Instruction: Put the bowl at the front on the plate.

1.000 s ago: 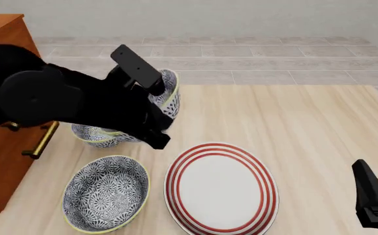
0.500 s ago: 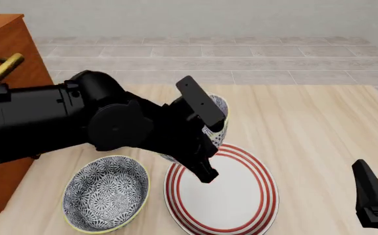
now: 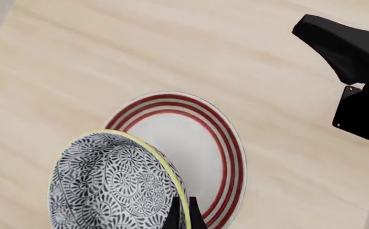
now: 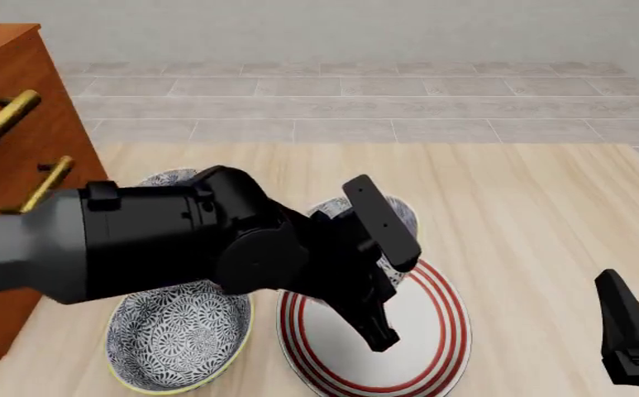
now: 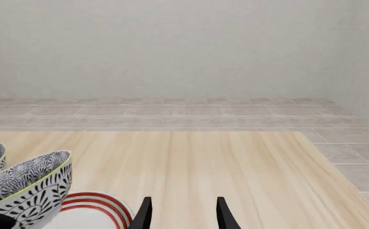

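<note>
Step in hand: I judge I am carrying the bowl [image 3: 117,183] over to the plate [image 3: 210,157] and am about to set it down.
Where the bowl is: tilted in the air over the plate's far-left part; in the left wrist view its yellow-green rim overlaps the red rings.
My left fingers [image 3: 182,217]: pinched together on the bowl's rim, one tip inside and one outside.
My right fingers [image 5: 181,212]: apart, holding nothing, parked near the worktop's right edge, well apart from the plate.
Doing it well: I would shift the bowl toward the plate's white middle, level it so the base comes down flat, lower until it rests, and only then let go. Releasing it tilted could let it rock or slide off the rings.
Neighbours: a second bowl [image 4: 176,331] sits just beside the plate's left edge, and a third bowl [image 4: 170,179] shows behind my left arm. I should pull back upward, not sideways, so I do not knock them.
Edges: a wooden cabinet [image 4: 11,107] with brass handles stands at the left, close to my arm's sweep.
Open room: the worktop [image 4: 517,207] is bare wood right of and beyond the plate, so there is space on that side.
</note>
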